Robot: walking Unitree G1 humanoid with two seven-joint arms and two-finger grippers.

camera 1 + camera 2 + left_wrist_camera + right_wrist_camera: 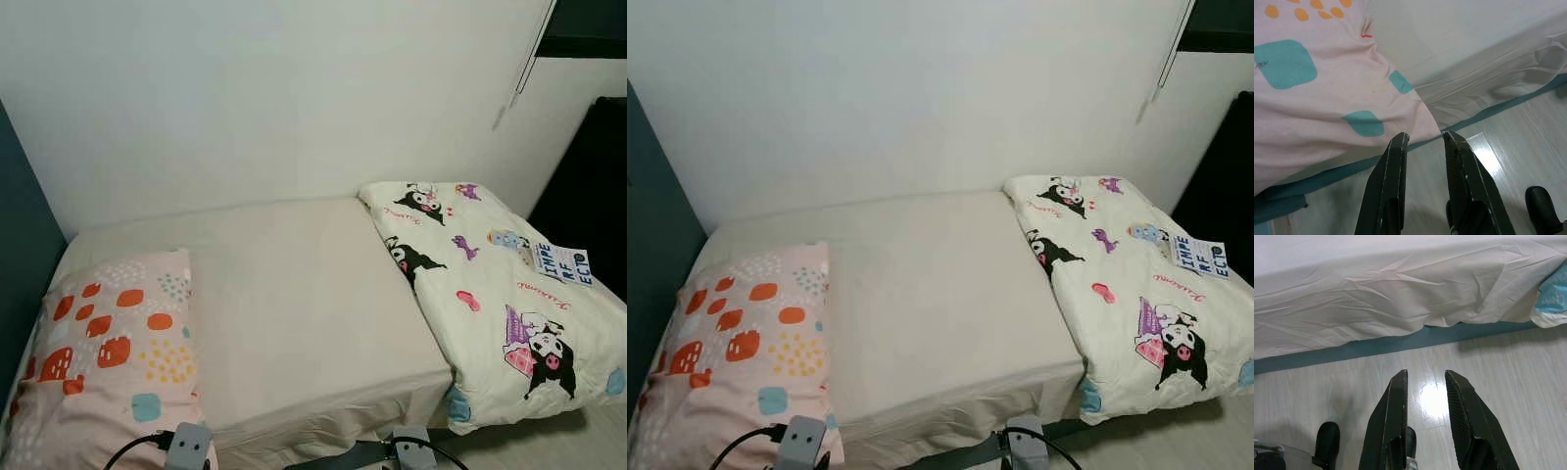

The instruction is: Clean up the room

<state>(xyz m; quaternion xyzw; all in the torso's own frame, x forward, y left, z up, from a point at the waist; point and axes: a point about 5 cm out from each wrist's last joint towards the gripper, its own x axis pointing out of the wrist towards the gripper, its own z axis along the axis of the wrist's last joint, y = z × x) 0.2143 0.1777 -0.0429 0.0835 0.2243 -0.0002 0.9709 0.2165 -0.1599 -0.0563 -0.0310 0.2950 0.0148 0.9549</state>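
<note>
A bed [294, 294] stands against a white wall [274, 98]. It has a plain white sheet on it. A pink pillow [108, 343] with orange, yellow and blue spots lies on the left end of the bed, and its near corner hangs over the edge. A white blanket [500, 294] with black cartoon pictures lies on the right end and hangs over the near side. A small card [561, 264] with blue letters rests on the blanket, toward the far right.

Both arms are low, at the near side of the bed. The left gripper [1424, 139] is open and holds nothing; it points at the corner of the pillow, well above the floor [1498, 147]. The right gripper [1425, 377] is open too, with nothing in it. It points at the shiny floor below the hanging sheet.
</note>
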